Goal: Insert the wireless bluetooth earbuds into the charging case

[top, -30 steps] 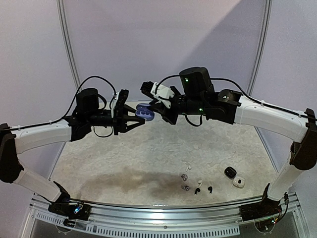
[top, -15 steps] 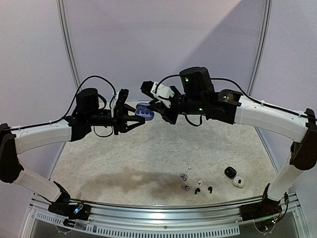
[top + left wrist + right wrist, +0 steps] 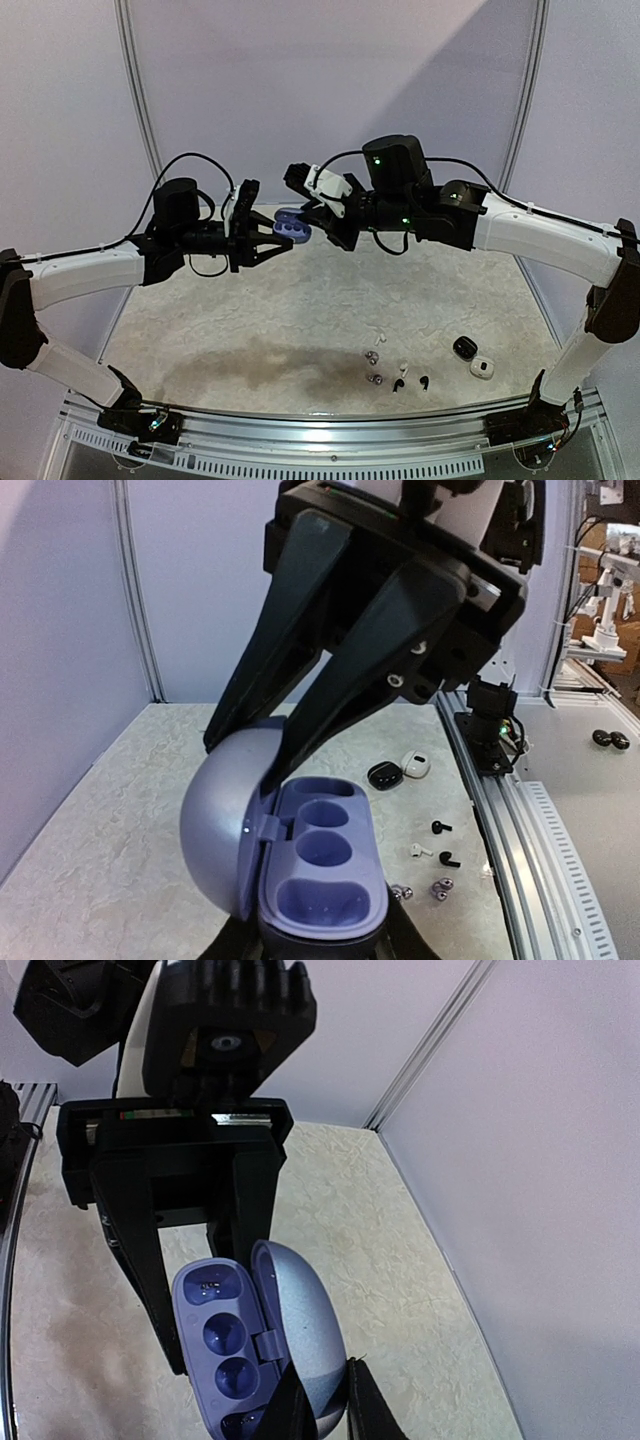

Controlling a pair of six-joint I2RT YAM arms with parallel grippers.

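Observation:
An open lavender charging case (image 3: 293, 226) hangs in mid-air between both arms, its wells empty. My left gripper (image 3: 280, 240) is shut on the case's base (image 3: 325, 865). My right gripper (image 3: 310, 216) is shut on the raised lid (image 3: 305, 1325), its fingertips (image 3: 295, 1410) pinching the lid's edge. The earbuds lie on the table near the front: grey ones (image 3: 372, 357) (image 3: 376, 379), a white one (image 3: 404, 369) and black ones (image 3: 424, 381). They also show in the left wrist view (image 3: 440, 886), below and right of the case.
A black closed case (image 3: 464, 347) and a white closed case (image 3: 481, 367) lie at the front right of the table, also seen in the left wrist view (image 3: 385, 774). A metal rail (image 3: 330, 425) runs along the front edge. Walls enclose the back and sides.

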